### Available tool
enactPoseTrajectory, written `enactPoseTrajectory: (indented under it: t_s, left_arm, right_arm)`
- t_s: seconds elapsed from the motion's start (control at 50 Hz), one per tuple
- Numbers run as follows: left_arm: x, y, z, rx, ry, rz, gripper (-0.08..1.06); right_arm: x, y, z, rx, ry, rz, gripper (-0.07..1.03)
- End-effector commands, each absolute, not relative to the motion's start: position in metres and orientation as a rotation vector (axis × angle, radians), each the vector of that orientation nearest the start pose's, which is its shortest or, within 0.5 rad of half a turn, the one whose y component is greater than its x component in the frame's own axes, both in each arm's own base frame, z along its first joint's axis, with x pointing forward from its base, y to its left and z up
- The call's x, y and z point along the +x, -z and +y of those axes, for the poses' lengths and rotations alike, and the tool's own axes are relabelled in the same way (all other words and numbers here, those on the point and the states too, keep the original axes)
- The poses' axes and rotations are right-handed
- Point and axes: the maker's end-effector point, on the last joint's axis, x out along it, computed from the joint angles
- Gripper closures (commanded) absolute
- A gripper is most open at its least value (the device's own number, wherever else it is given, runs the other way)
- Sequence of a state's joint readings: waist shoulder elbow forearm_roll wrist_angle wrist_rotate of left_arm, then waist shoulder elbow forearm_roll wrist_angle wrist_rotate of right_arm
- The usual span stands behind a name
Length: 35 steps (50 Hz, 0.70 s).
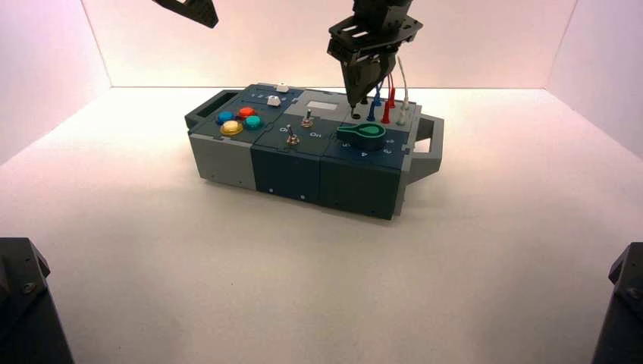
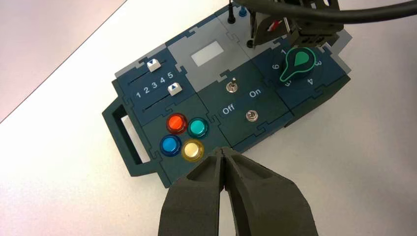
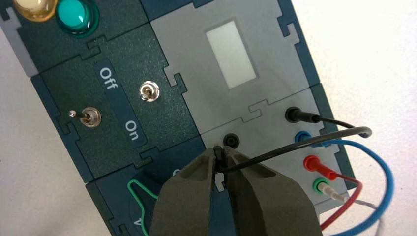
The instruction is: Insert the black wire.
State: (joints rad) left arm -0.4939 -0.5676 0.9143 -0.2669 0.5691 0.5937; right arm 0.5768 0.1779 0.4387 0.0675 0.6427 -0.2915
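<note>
As the left gripper (image 2: 223, 150) hangs closed near the box's (image 1: 284, 171) left edge, the right gripper (image 3: 220, 151) pinches the black wire (image 3: 295, 145) toward the right edge.

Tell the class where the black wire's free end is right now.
In the right wrist view, the black wire's free end is between the right gripper's jaws, beside the empty black socket, on the box's right side.
</note>
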Motion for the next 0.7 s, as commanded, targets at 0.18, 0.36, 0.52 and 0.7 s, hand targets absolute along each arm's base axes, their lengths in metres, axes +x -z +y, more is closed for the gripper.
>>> enactPoseTrajectory:
  t_s: [0.18,0.36,0.52,0.7]
  left_arm:
    - [0.238,-0.18,-0.157,0.495,0.753,0.756,1.01]
    - [0.238,-0.181,-0.157,0.492,0.755,0.753,1.01]
    - [0.238,-0.182,-0.157,0.49,0.754,0.751,1.01]
    - [0.238,-0.182,-0.157,0.491,0.754,0.752,1.01]
  right_arm:
    - [0.353,-0.091,0.234,-0.543,-0.668,1.077,0.98]
    - [0.355,-0.088,0.229,-0.571,-0.65,1.081,0.98]
    - [0.356,-0.087,0.228,-0.576,-0.647,1.083,0.98]
    - [0.356,-0.08,0.228,-0.578,-0.646,1.097,0.98]
